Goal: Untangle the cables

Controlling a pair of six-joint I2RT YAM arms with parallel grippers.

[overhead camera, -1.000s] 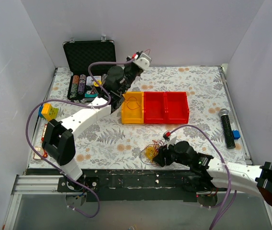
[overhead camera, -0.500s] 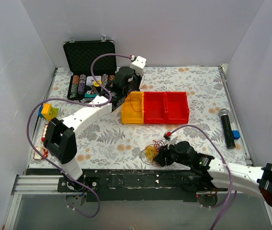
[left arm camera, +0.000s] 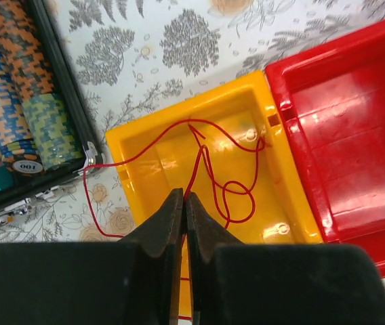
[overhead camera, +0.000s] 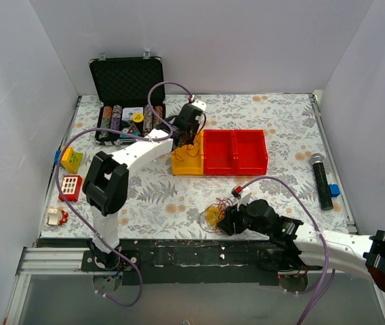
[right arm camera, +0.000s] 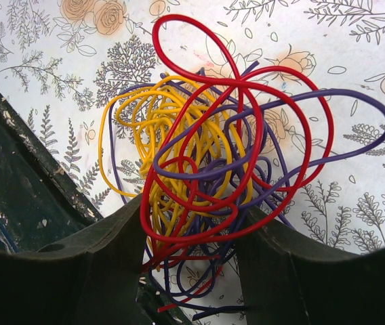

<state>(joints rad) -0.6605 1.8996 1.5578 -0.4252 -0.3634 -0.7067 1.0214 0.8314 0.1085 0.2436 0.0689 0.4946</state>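
The cables (overhead camera: 213, 214) are a fist-sized tangle of thin red, yellow and purple wires near the table's front edge. In the right wrist view the tangle (right arm camera: 206, 149) fills the space between my fingers. My right gripper (overhead camera: 224, 221) (right arm camera: 191, 223) is part open around it. One separate thin red wire (left arm camera: 201, 157) lies looped in the yellow bin (left arm camera: 155, 159) (overhead camera: 186, 162), with part trailing over the bin's left rim. My left gripper (overhead camera: 191, 133) (left arm camera: 184, 196) is shut on that red wire just above the bin.
Two red bins (overhead camera: 235, 150) (left arm camera: 341, 122) adjoin the yellow one on the right. An open black case with poker chips (overhead camera: 126, 115) (left arm camera: 16, 88) stands at the back left. A black cylinder (overhead camera: 322, 179) lies at the right. Small blocks (overhead camera: 70, 160) sit by the left edge.
My left arm has swung from up near the case down over the yellow bin, bringing the red wire into it. The right gripper and the tangle have not moved.
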